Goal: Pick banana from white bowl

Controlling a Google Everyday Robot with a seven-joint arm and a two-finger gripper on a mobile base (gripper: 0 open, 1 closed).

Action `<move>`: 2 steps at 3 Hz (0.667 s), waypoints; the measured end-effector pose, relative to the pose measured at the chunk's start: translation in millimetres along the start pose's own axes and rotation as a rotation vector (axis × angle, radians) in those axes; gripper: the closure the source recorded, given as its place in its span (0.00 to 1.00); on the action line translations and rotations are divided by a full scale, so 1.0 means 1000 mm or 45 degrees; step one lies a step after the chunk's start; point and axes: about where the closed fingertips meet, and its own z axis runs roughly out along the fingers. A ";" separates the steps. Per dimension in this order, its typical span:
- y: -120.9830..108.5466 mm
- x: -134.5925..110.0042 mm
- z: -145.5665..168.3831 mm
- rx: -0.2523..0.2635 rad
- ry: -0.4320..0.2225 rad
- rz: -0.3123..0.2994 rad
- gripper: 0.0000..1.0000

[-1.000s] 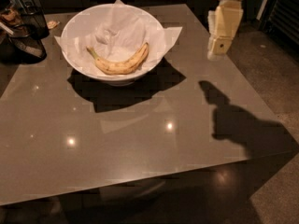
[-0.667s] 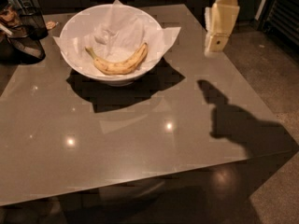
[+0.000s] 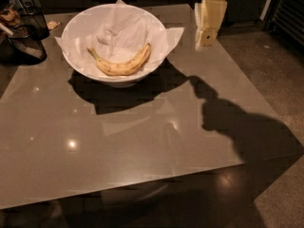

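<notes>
A yellow banana (image 3: 122, 63) with small brown speckles lies curved inside the white bowl (image 3: 76, 25), on crinkled white paper whose corners stick out past the rim. The bowl stands at the back left of the grey table (image 3: 142, 141). My gripper (image 3: 208, 20) hangs at the top of the view, to the right of the bowl and above the table's far right part. It is well apart from the banana and holds nothing that I can see.
A dark wire mesh basket (image 3: 21, 27) with small items stands at the far left edge beside the bowl. The arm's shadow falls on the right side of the table. Dark floor lies to the right and front of the table.
The gripper has shifted a little to the left, toward the bowl. The banana and bowl have not moved.
</notes>
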 end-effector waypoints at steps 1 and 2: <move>-0.028 -0.030 0.013 0.012 -0.016 -0.115 0.00; -0.028 -0.030 0.013 0.013 -0.017 -0.114 0.00</move>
